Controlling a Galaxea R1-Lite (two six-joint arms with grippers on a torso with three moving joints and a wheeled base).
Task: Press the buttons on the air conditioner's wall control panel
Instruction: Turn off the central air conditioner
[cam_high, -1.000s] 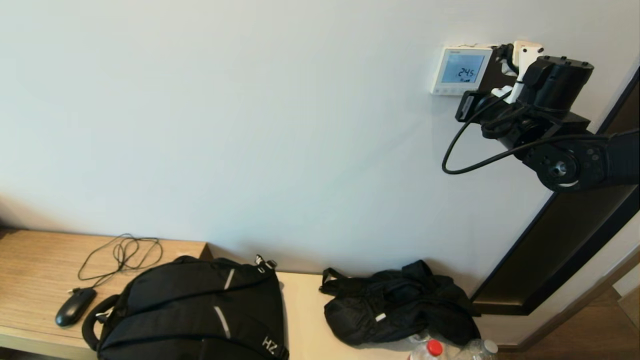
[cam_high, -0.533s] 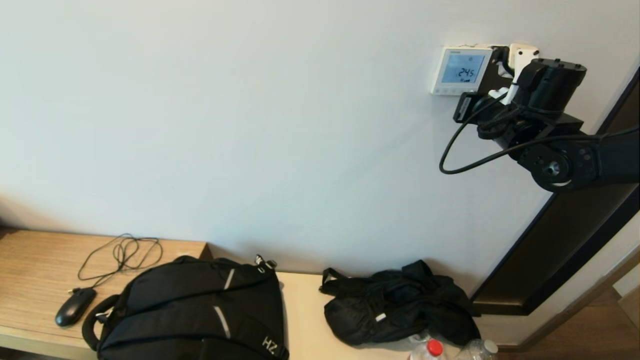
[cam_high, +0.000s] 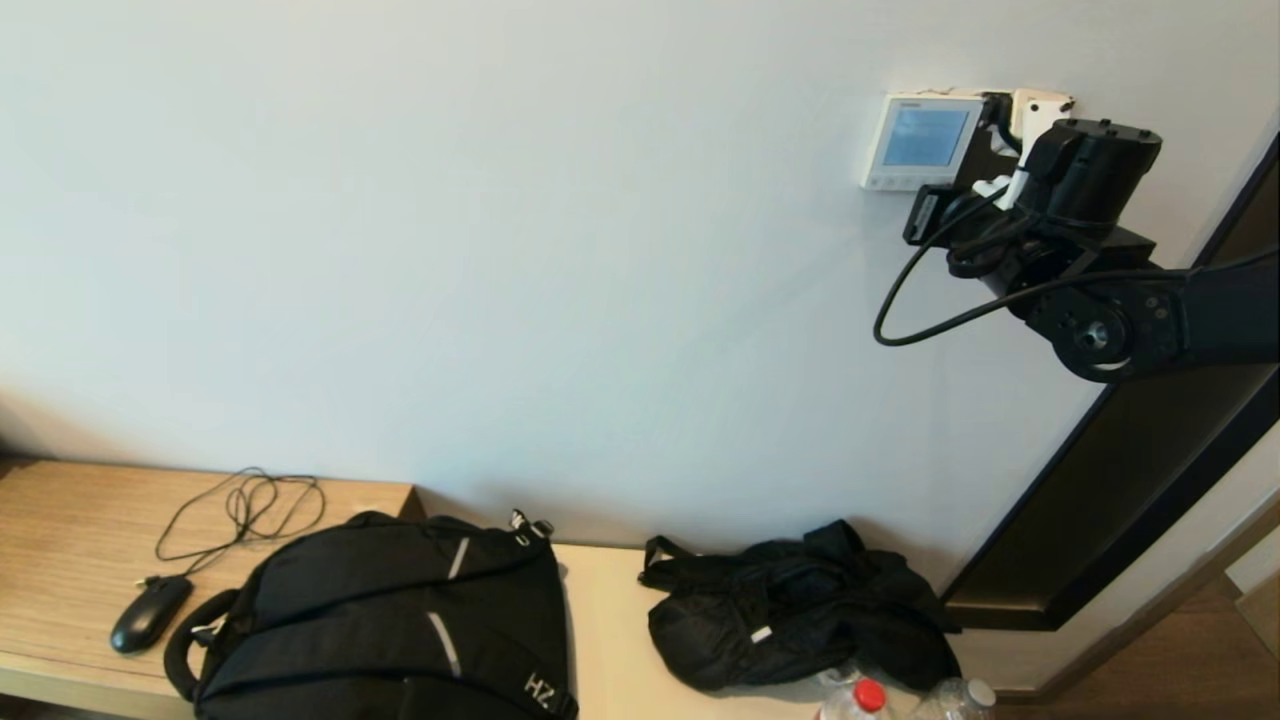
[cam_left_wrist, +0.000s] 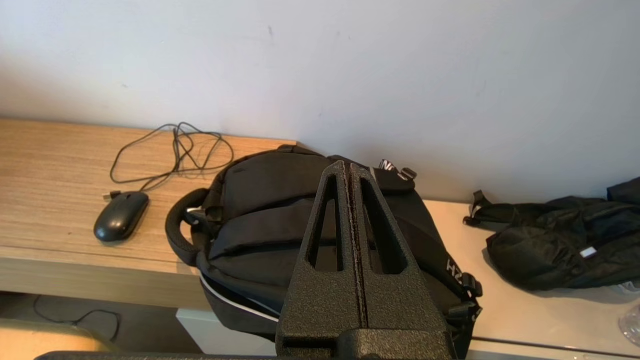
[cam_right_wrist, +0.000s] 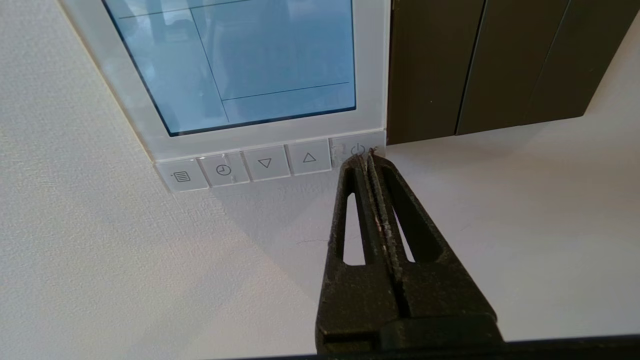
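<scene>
The white wall control panel (cam_high: 920, 140) hangs high on the wall at the right; its pale blue screen (cam_high: 925, 136) shows no digits. In the right wrist view the panel's frame (cam_right_wrist: 370, 75) fills the top, with the row of buttons (cam_right_wrist: 265, 162) along its bottom edge. My right gripper (cam_right_wrist: 366, 156) is shut, and its tips touch the power button (cam_right_wrist: 350, 147) at the row's end next to the dark plate. In the head view my right arm (cam_high: 1090, 170) hides the fingers. My left gripper (cam_left_wrist: 348, 167) is shut and empty, held back in front of the backpack.
A dark brown plate (cam_right_wrist: 480, 65) sits on the wall beside the panel. Below are a bench with a black backpack (cam_high: 390, 610), a mouse (cam_high: 150, 612) with its cable, a black bag (cam_high: 790, 620) and bottles (cam_high: 860, 700). A dark door frame (cam_high: 1130, 480) runs at the right.
The screen's 24.5 reading has gone blank. My right arm has shifted slightly left, closer to the panel. The left arm has not moved.
</scene>
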